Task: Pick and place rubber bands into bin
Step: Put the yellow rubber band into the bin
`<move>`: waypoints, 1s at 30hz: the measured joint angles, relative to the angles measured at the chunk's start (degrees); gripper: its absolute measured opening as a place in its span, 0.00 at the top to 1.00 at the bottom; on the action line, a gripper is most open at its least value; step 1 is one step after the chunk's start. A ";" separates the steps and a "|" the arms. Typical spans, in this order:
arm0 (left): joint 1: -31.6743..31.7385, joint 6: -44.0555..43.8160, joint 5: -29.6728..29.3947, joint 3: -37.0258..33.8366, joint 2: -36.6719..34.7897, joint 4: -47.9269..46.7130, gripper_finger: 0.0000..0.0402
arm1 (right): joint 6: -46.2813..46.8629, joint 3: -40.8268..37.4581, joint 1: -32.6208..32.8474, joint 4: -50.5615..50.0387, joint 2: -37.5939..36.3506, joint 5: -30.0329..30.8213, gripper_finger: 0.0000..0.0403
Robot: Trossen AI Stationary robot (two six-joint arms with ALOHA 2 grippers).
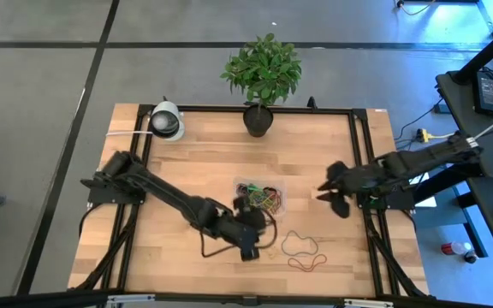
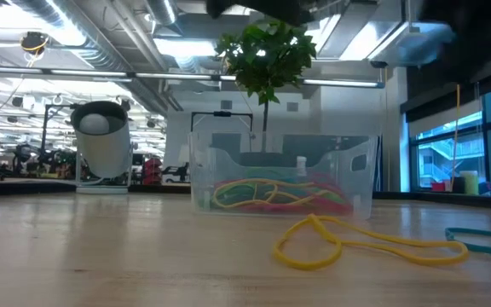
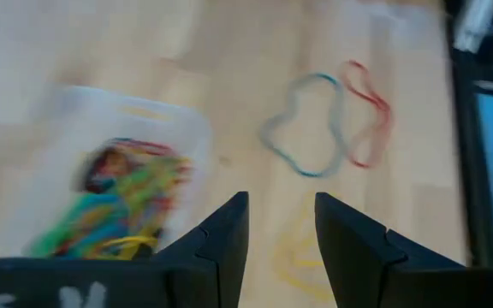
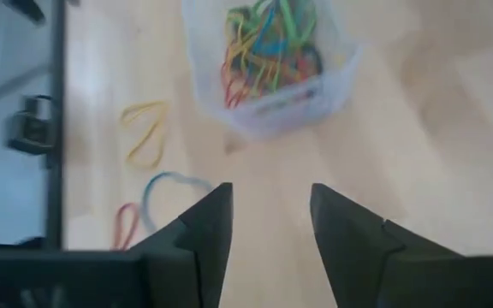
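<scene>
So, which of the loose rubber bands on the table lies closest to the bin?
The yellow band. It lies alone, closest to the bin; the blue band and the red band lie farther off, side by side.

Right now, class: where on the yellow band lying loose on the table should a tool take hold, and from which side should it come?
Probably from straight above, at the rounded end of the yellow band. It lies flat on the table, beside the bin, apart from the blue band and the red band, so a side approach finds nothing to pinch. The left tool is open above it.
</scene>
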 joint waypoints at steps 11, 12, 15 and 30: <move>-0.41 2.05 12.17 1.96 12.77 2.57 0.68 | 15.09 -14.65 6.25 -0.68 -20.94 -0.45 0.67; -0.41 2.12 12.17 1.94 13.67 2.26 0.68 | 15.20 -15.15 6.35 -0.59 -21.56 -0.62 0.68; -0.39 1.80 11.81 1.95 16.06 2.87 0.68 | 15.48 -15.79 6.68 -0.72 -22.55 -0.67 0.69; -1.06 -3.74 13.96 2.05 19.63 3.82 0.99 | 13.39 -15.84 6.70 -0.40 -22.71 -0.65 0.70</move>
